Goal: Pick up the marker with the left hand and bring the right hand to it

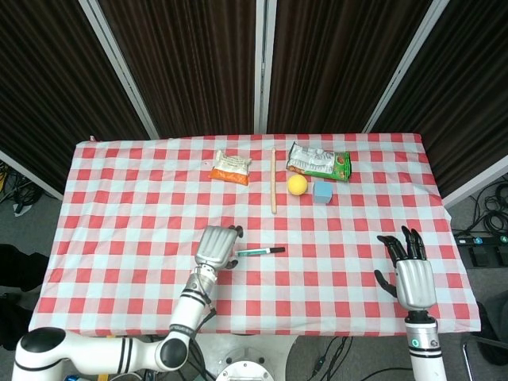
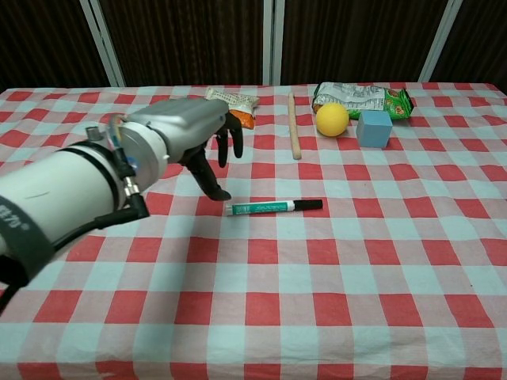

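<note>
Red-and-white checked cloth covers the tabletop [image 1: 119, 182], and the marker [image 1: 259, 252] lies flat near its middle, green-banded barrel to the left and black cap to the right. The left hand [image 1: 217, 247] hangs just beside the marker's left end, its dark fingers [image 2: 228, 139] curled downward and loosely apart with nothing in them; from the chest view the thumb tip reaches down close to the cloth just left of the marker [image 2: 273, 207], not touching it as far as I can see. The right hand [image 1: 413, 274] sits well apart at the near right corner of the tabletop, palm down, fingers spread and empty.

Along the far side lie an orange snack packet [image 1: 230, 167], a wooden stick [image 1: 273, 181] pointing toward me, a yellow ball [image 1: 297, 184], a light blue cube [image 1: 321, 191] just beside the ball, and a green snack bag [image 1: 319, 161] behind both.
</note>
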{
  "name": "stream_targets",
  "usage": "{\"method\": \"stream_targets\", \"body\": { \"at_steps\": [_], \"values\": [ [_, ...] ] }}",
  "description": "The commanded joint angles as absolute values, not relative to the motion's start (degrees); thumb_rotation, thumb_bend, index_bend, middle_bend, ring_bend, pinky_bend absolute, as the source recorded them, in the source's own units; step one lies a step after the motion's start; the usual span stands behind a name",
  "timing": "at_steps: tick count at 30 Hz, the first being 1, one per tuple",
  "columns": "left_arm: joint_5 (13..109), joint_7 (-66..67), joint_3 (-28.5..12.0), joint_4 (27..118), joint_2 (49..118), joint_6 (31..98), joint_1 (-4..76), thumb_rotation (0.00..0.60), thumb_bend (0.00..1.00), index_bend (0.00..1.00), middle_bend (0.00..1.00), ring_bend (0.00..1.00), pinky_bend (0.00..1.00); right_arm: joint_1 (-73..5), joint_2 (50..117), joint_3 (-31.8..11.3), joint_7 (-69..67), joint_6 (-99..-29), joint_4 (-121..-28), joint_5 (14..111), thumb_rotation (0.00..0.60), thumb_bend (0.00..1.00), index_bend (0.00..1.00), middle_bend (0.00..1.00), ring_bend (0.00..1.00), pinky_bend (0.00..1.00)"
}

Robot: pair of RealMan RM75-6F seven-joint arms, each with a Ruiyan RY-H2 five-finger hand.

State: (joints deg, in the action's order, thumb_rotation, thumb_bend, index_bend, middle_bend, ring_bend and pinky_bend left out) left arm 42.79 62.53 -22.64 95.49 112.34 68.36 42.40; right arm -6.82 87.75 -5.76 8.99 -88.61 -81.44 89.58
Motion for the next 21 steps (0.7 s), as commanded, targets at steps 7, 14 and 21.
{"method": "stream_targets", "body": {
  "at_steps": [7, 14, 21],
  "values": [
    [37.25, 67.09, -23.8, 87.92, 118.81, 72.19, 49.71, 0.6, 0.17, 0.42, 0.47, 0.9, 0.93, -6.87, 87.88, -5.51, 8.39, -89.03, -81.27, 89.78, 0.6, 0.1, 0.22, 0.27, 0.0, 0.0],
    [32.83, 66.57, -24.79, 83.36, 121.32, 71.16, 52.49, 0.6, 0.17, 0.43, 0.47, 0.91, 0.94, -7.11, 88.03, -5.54, 7.74, -88.9, -80.9, 89.61, 0.6, 0.1, 0.22, 0.27, 0.0, 0.0],
    [32.29, 64.72, -24.13, 80.21, 122.46, 69.96, 54.27, 0.6, 0.17, 0.43, 0.47, 0.91, 0.94, -7.16, 87.99, -5.42, 7.56, -88.9, -80.86, 89.48, 0.6, 0.1, 0.22, 0.27, 0.0, 0.0]
  ]
}}
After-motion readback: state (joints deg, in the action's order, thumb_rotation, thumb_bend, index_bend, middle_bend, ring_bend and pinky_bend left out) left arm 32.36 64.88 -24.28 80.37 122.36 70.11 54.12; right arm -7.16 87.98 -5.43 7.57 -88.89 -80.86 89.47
